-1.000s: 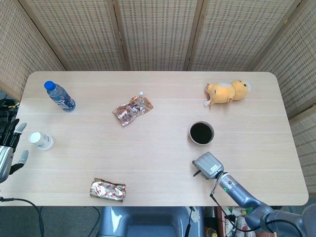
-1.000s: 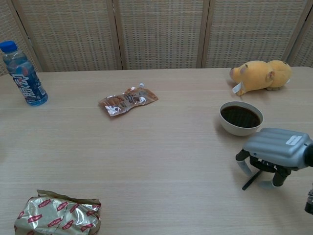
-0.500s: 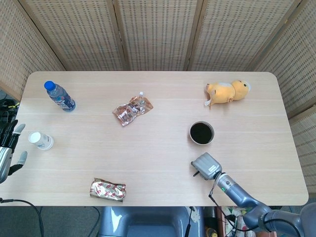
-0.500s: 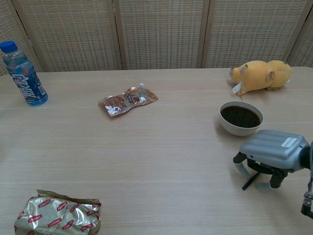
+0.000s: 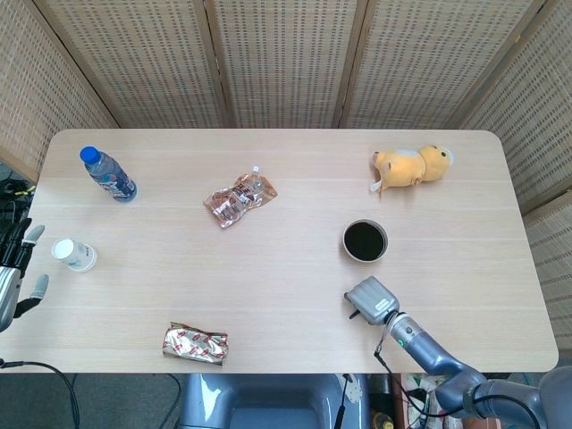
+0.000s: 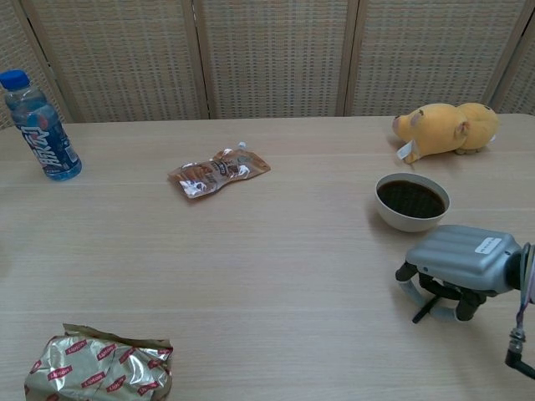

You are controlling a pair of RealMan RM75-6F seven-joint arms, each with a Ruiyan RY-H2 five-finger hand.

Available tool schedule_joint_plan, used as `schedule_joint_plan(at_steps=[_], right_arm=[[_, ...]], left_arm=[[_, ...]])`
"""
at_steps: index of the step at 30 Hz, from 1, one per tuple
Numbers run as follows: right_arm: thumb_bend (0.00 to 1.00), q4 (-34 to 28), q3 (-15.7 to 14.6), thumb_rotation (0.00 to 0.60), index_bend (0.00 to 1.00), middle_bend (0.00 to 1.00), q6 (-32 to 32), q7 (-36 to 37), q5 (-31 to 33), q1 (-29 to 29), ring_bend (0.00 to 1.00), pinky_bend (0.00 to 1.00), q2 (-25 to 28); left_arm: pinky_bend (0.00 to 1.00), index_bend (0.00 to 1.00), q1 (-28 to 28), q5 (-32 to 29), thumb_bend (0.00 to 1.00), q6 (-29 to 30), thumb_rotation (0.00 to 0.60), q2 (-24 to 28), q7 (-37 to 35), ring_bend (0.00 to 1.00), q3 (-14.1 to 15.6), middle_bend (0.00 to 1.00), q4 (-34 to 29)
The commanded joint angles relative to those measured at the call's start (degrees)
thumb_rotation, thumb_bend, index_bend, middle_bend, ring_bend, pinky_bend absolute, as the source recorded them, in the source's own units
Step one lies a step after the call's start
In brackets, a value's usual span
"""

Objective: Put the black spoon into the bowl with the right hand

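The black spoon (image 6: 424,310) lies on the table near the front right, mostly covered; only its dark handle end shows in the chest view. My right hand (image 6: 456,261) hovers low over it, palm down, thumb on the left and fingers on the right straddling the spoon with a narrow gap between them. From the head view the right hand (image 5: 373,299) hides the spoon almost fully. The white bowl (image 6: 411,200) with a dark inside stands just behind the hand, also seen as the bowl (image 5: 365,240). My left hand (image 5: 13,268) hangs off the table's left edge, holding nothing.
A yellow plush toy (image 5: 411,166) lies at the back right. A brown snack pouch (image 5: 239,199) sits mid-table, a blue-capped bottle (image 5: 108,174) at the back left, a small white cup (image 5: 74,255) at the left edge, and a foil tea pack (image 5: 195,343) at the front.
My right hand has shifted slightly left and lower over the spoon. The spoon's handle end has stayed in place on the table. The left hand has barely moved.
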Motion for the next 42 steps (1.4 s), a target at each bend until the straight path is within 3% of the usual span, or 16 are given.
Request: schedule_joint_plan(at_steps=[1, 13, 22, 33, 42], right_arm=[[0.43, 0.14, 0.05, 0.6, 0.57, 0.92, -0.1, -0.17, 0.28, -0.07, 0.94, 1.0, -0.15], [0.45, 1.29, -0.04, 0.6, 0.6, 0.92, -0.84, -0.57, 1.53, -0.32, 0.94, 1.0, -0.77], [0.68, 1.52, 0.18, 0.6, 0.66, 0.93, -0.57, 2.18, 1.37, -0.66, 0.95, 1.0, -0.85], [0.78, -4.5, 2.62, 0.6, 0.68, 0.93, 0.08, 11.72, 1.32, -0.57, 0.95, 1.0, 3.56], [0.8, -14.87, 7.48, 0.6, 0.69, 0.94, -2.4, 26.34, 3.03, 1.12, 0.96, 1.0, 11.67]], left_arm=[[0.0, 0.0, -0.08, 0.06, 0.44, -0.1, 0.6, -0.01, -0.08, 0.0, 0.0, 0.0, 0.05], [0.0, 0.0, -0.31, 0.13, 0.44, -0.43, 0.6, -0.09, -0.23, 0.0, -0.08, 0.0, 0.21], [0.0, 0.0, -0.14, 0.15, 0.44, -0.33, 0.6, -0.02, -0.4, 0.0, 0.02, 0.0, 0.2], [0.0, 0.0, -0.2, 0.5, 0.44, -0.09, 0.6, 0.04, -0.62, 0.0, -0.08, 0.0, 0.11], [0.0, 0.0, -0.56, 0.74, 0.44, -0.25, 0.6, -0.01, -0.65, 0.0, -0.27, 0.0, 0.16]])
